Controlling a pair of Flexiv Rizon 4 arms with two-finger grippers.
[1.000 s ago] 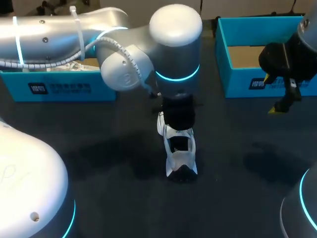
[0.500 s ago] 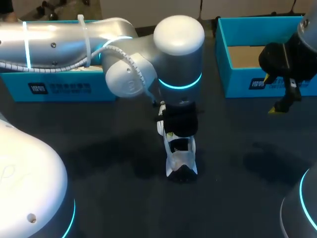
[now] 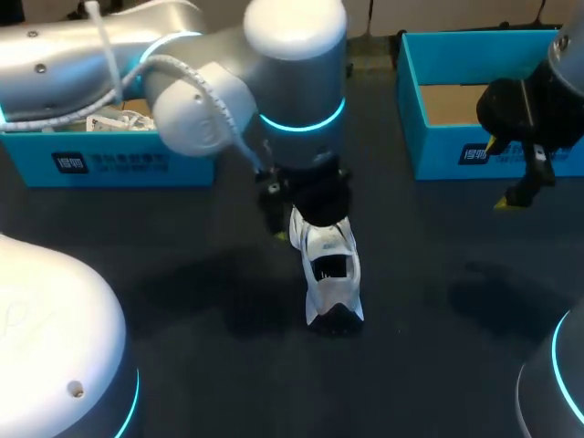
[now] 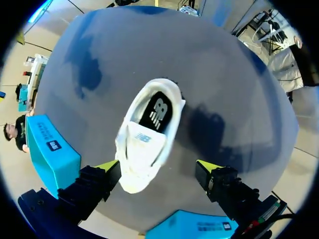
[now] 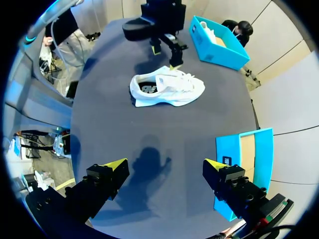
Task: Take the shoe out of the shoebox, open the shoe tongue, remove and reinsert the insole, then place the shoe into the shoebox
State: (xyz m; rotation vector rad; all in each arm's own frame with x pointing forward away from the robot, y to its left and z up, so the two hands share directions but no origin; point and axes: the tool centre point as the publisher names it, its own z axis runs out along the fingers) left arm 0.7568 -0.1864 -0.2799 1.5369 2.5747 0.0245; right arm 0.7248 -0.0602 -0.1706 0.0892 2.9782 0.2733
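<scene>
A white shoe (image 3: 330,274) stands upright on the dark table, its black insole (image 4: 157,110) showing in the opening. Its heel points toward me in the head view. My left gripper (image 3: 306,214) hangs just above the shoe's far end. In the left wrist view the left gripper (image 4: 158,167) is open, and the shoe (image 4: 149,134) lies below, its toe close to one finger and not gripped. My right gripper (image 3: 502,173) hovers open and empty at the right, in front of the right shoebox (image 3: 438,151). From the right gripper (image 5: 165,164) the shoe (image 5: 167,87) lies well ahead on its sole.
A second blue box (image 3: 100,160) holding another white shoe stands at the back left, behind my left arm. The right shoebox shows a bare cardboard floor. Dark tabletop lies around the shoe and toward the front.
My left gripper has opened and drawn back off the shoe, shifting left and away, so more of the shoe shows. The shoe and right arm have stayed put.
</scene>
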